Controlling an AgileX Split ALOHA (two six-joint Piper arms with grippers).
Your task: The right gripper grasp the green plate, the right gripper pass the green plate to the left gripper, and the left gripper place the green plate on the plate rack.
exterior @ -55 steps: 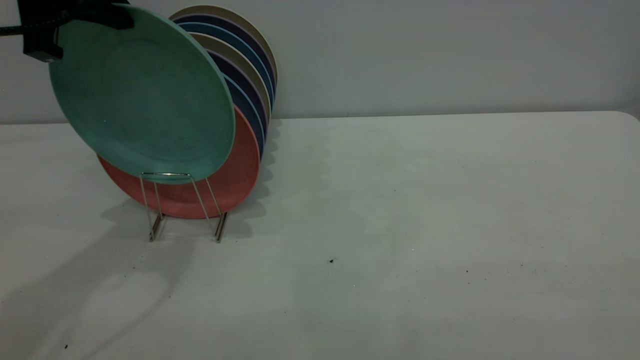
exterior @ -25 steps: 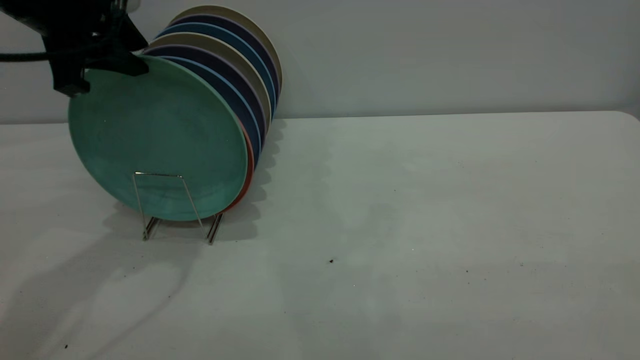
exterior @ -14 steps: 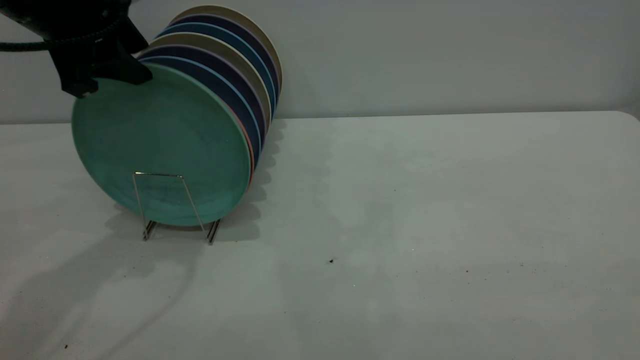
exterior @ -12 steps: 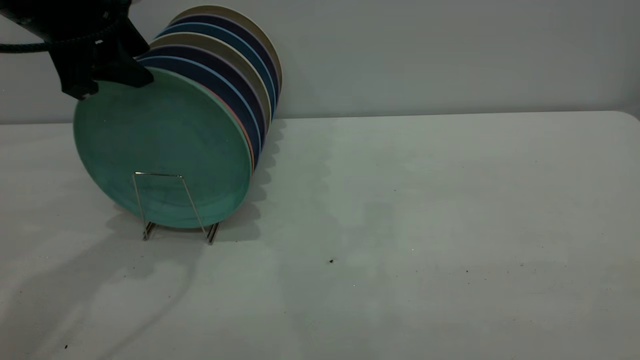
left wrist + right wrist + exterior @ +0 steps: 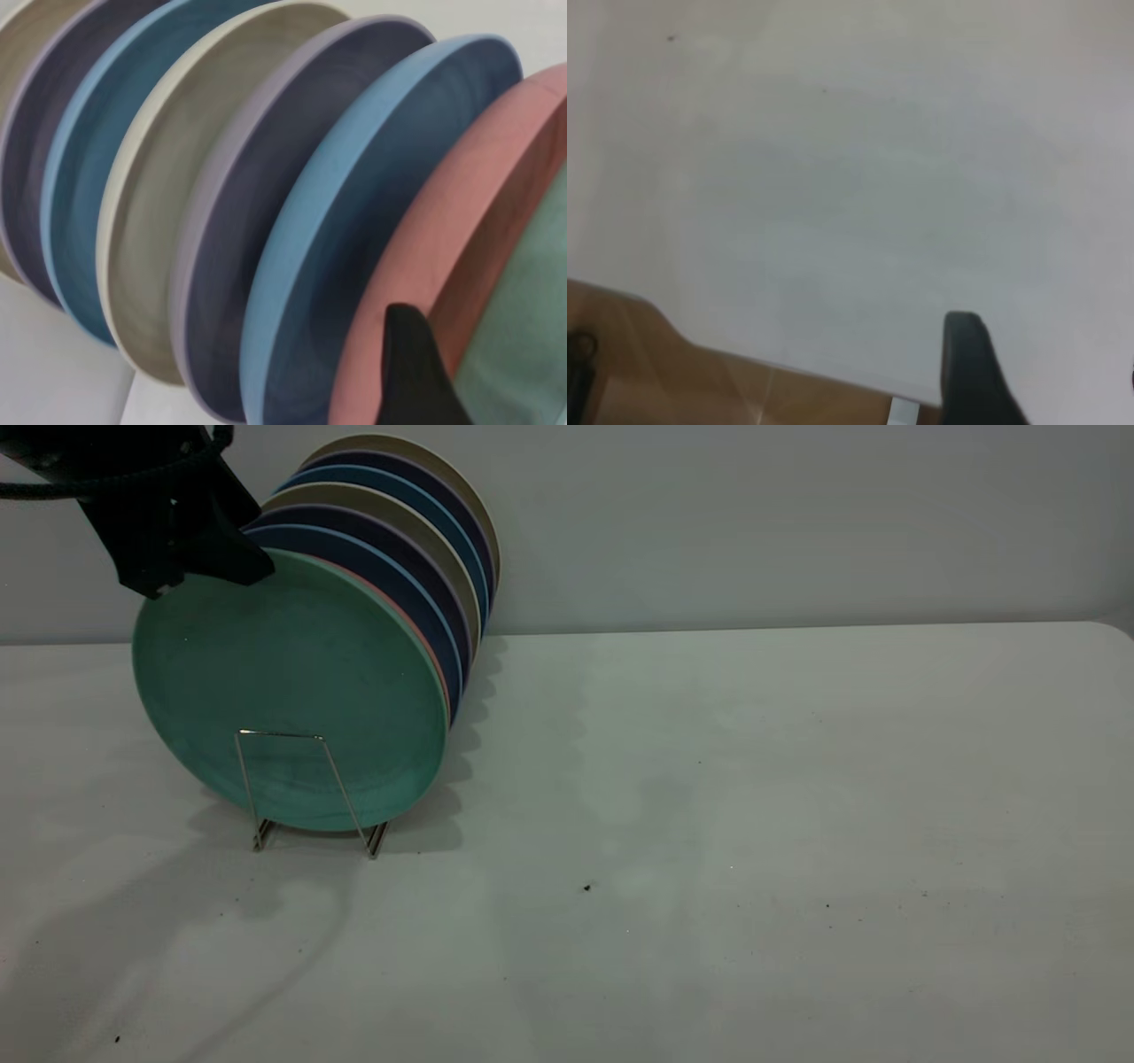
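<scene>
The green plate (image 5: 292,691) stands on edge in the front slot of the wire plate rack (image 5: 283,735), leaning back against the salmon-pink plate (image 5: 436,669). My left gripper (image 5: 208,567) is open at the green plate's upper rim at the top left. In the left wrist view one black finger (image 5: 412,372) sits between the pink plate (image 5: 443,239) and the green plate (image 5: 523,336). My right gripper (image 5: 1050,381) is outside the exterior view and hangs over the table's edge, holding nothing.
Behind the pink plate the rack holds several dark blue and beige plates (image 5: 399,558) in a row towards the wall. The white table (image 5: 709,779) stretches to the right. Brown floor (image 5: 673,372) shows past the table's edge.
My left gripper has lowered the green plate from above the rack into the front slot. It now covers the pink plate. In the last half second it settled only slightly.
</scene>
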